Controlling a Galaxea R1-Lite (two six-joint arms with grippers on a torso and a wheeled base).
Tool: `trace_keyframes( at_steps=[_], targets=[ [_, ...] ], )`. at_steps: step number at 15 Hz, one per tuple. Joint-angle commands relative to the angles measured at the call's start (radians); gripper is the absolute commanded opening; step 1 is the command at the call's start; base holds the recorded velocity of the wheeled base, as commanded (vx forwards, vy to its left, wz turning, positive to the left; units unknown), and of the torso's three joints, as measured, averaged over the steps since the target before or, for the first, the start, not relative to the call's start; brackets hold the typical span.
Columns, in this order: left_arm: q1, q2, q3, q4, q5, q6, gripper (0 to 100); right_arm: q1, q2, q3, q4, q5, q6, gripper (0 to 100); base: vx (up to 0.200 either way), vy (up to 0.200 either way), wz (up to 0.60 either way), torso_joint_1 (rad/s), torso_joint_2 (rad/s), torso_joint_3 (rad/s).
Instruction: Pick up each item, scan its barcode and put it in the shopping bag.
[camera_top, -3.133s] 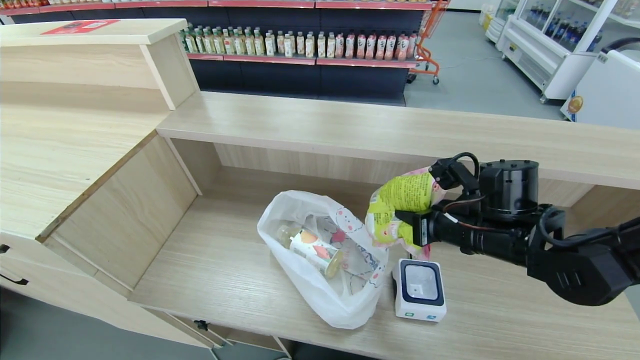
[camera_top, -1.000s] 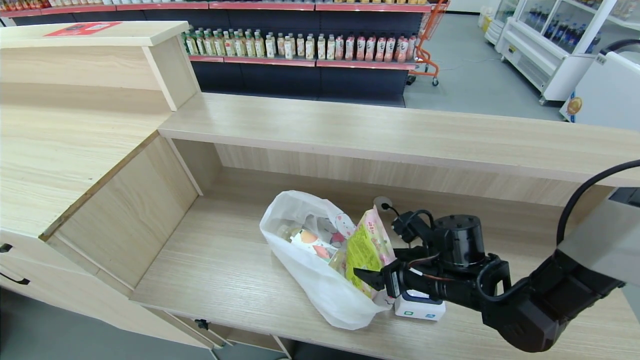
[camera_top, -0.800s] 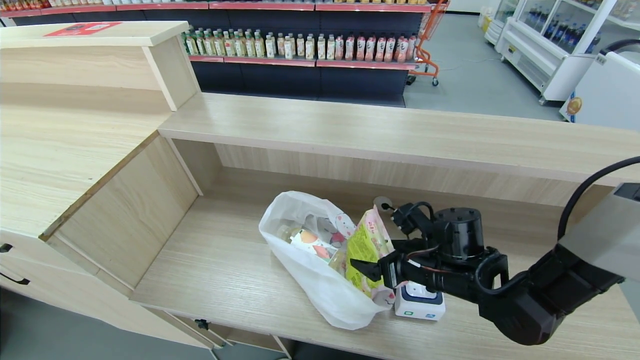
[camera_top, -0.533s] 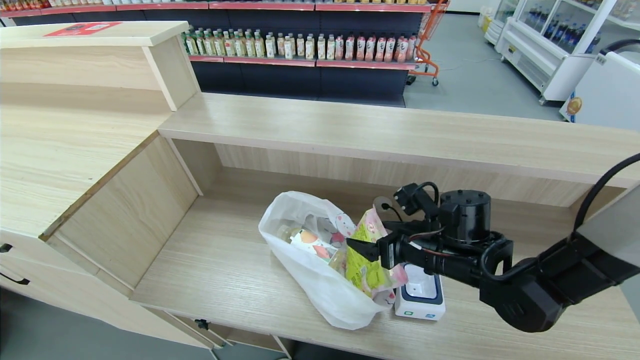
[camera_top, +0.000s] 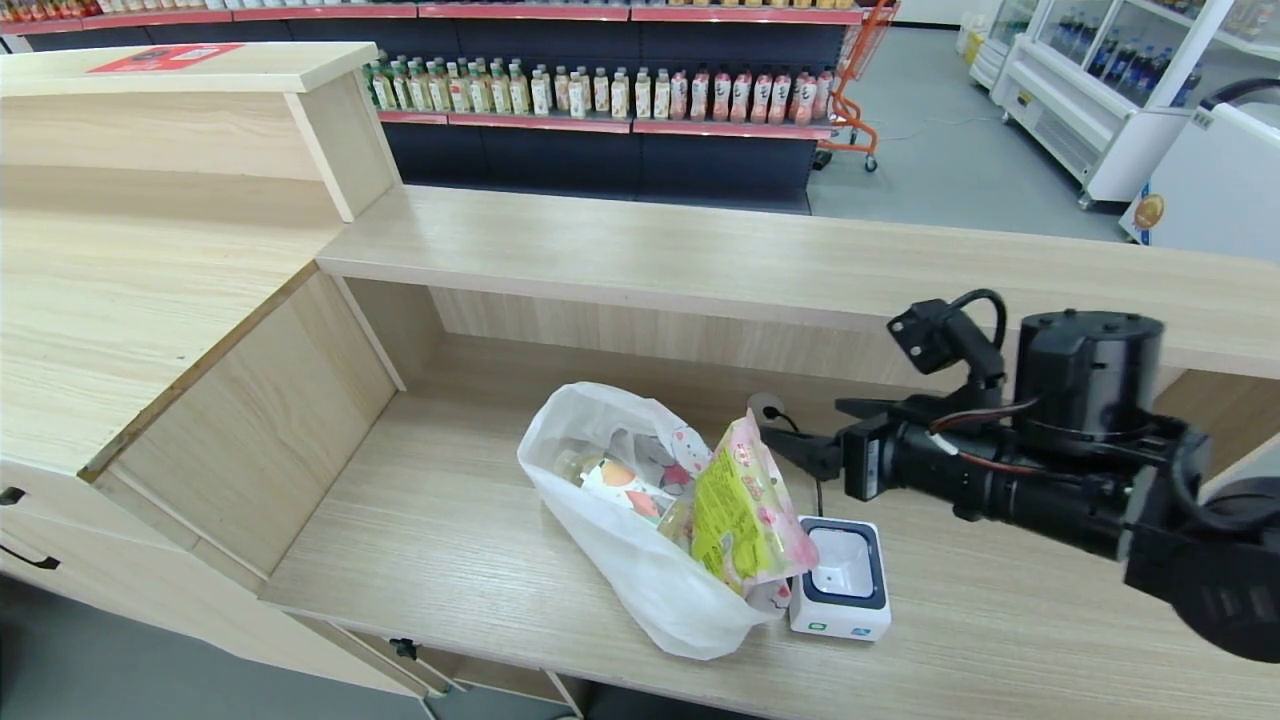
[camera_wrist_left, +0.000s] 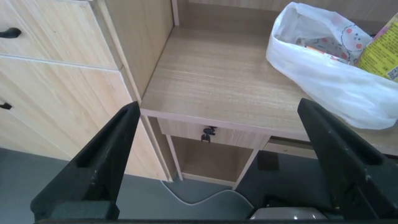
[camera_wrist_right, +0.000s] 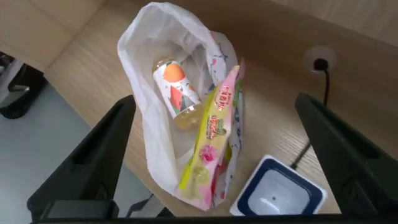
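Delta vs earlier: 3.1 s ago the right gripper (camera_top: 803, 422) was clamped on the yellow-green and pink foil snack pouch (camera_top: 745, 510), held above the white and dark-blue box-shaped barcode scanner (camera_top: 840, 580). By 1.0 s ago it had lowered the pouch into the mouth of the thin white plastic shopping bag (camera_top: 610, 545). At 0.5 s ago the fingers were already off the pouch and rising. Now the gripper has pulled up and back to the robot's right, well apart from the pouch. The scanner window, covered by the wrist a second ago, is exposed again. Bag, scanner and camera framing are unchanged.

Pouch: standing on edge in the bag mouth, tilted, upper half sticking out. It sits just beside the scanner's left side; can't tell if they touch. The clear bottle with an orange-and-white label (camera_top: 625, 487) lies deeper in the bag.

Right arm: extended from the right over the light wood counter (camera_top: 440, 540), wrist roughly level, fingers pointing left toward the bag, above the round cable grommet (camera_top: 766, 407). Fingers spread, nothing between them.

Left gripper (camera_wrist_left: 219, 106): raised, off the counter's front edge, facing the drawer fronts and the bag's left side. Fingers spread wide, empty.
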Motion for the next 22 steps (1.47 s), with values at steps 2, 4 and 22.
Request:
trace_keyframes(
  at_steps=[2,4,22],
  targets=[
    [0.0,0.002,0.0,0.0,0.0,0.0,100,-0.046,-0.317,0.089,0.16,-0.104,0.0,100,0.0,0.0,0.0,0.0,0.0,0.0],
    [0.0,0.0,0.0,0.0,0.0,-0.003,100,-0.068,-0.459,0.157,0.26,-0.164,0.003,100,0.0,0.0,0.0,0.0,0.0,0.0],
    [0.0,0.002,0.0,0.0,0.0,-0.003,100,-0.324,-1.429,0.455,1.082,-0.221,0.022,100,0.0,0.0,0.0,0.0,0.0,0.0]
  ],
)
